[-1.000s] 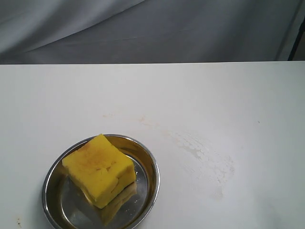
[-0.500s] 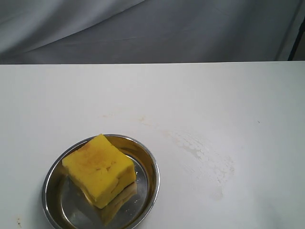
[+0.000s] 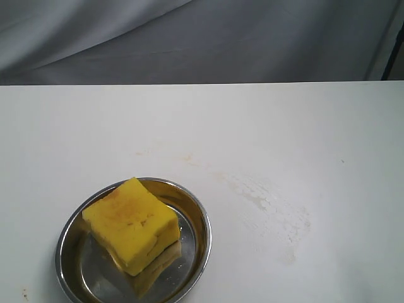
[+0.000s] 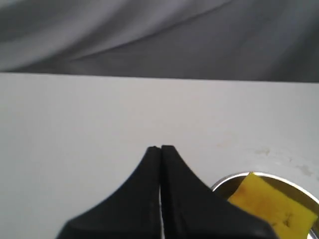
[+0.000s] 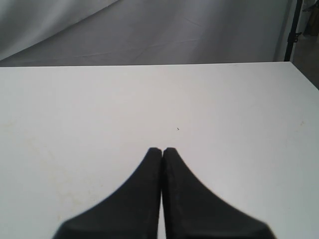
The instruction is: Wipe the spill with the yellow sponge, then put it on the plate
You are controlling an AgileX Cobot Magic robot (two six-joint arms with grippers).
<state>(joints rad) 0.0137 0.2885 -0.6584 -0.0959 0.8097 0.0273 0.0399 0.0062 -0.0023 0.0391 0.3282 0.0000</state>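
The yellow sponge [image 3: 130, 224] lies in the plate [image 3: 201, 222] and the left fingers [image 4: 148, 172] and right fingers [image 5: 150, 172] are pressed together, empty, so the likely failing is only that the faint smear [image 3: 271, 208] on the table [image 3: 202, 120] counts as liquid left unwiped.

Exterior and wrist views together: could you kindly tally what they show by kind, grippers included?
Yellow sponge: 1
Steel plate: 1
Grippers (left gripper, right gripper, both shut): 2
Total: 4
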